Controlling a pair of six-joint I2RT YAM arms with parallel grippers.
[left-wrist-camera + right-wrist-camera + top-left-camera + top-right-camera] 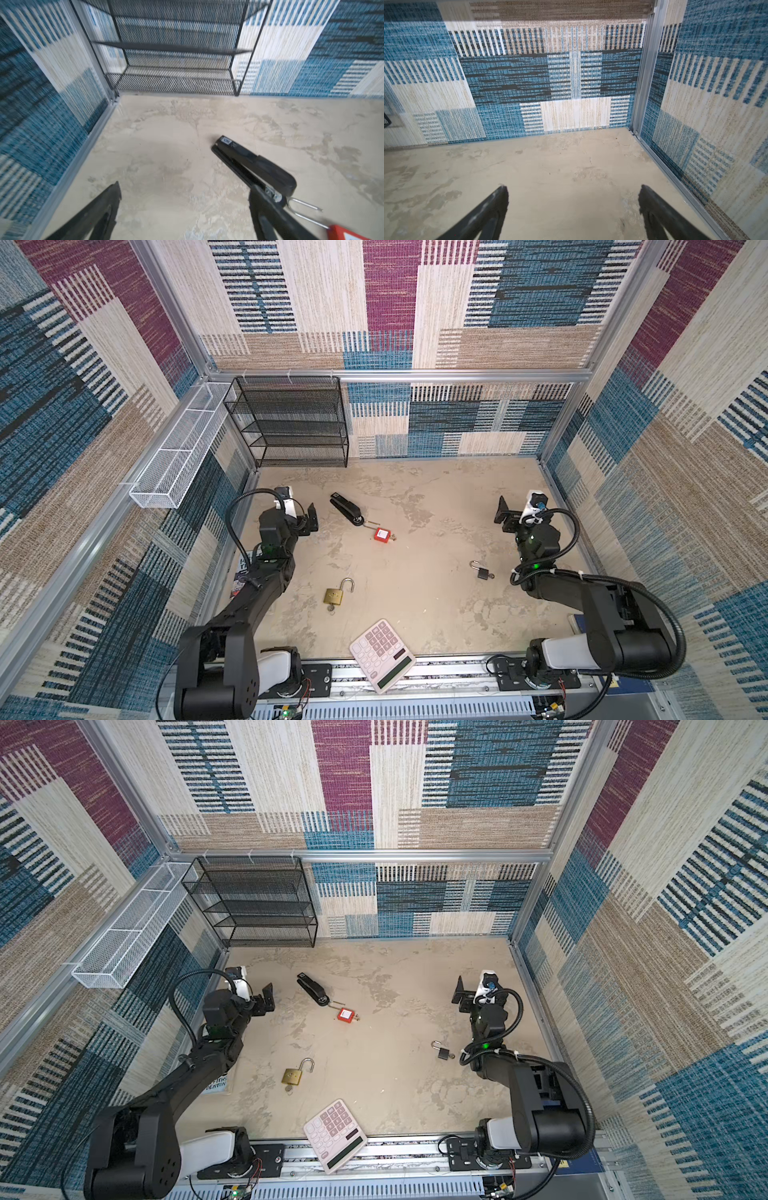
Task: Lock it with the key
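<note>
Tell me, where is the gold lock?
In both top views the gold padlock lies on the table left of centre, between the pink calculator at the near edge and the red padlock farther back.

On the table (436,614), the gold lock (333,596) lies at 8 o'clock, loop open, a key (331,608) at its bottom. The red lock (381,534) is at 11, the black lock (482,572) at 3, and the calculator (382,655) at 6. The left gripper (311,519) at 10 and the right gripper (500,512) at 2 are wide open.

- black wire-mesh shelf (291,423): far left corner of the beige tabletop (436,497)
- black stapler (345,510): just far-left of the red padlock (381,534)
- brass padlock (333,595): near left of centre
- small dark padlock (482,572): right
- pink calculator (381,653): over the near edge
</note>
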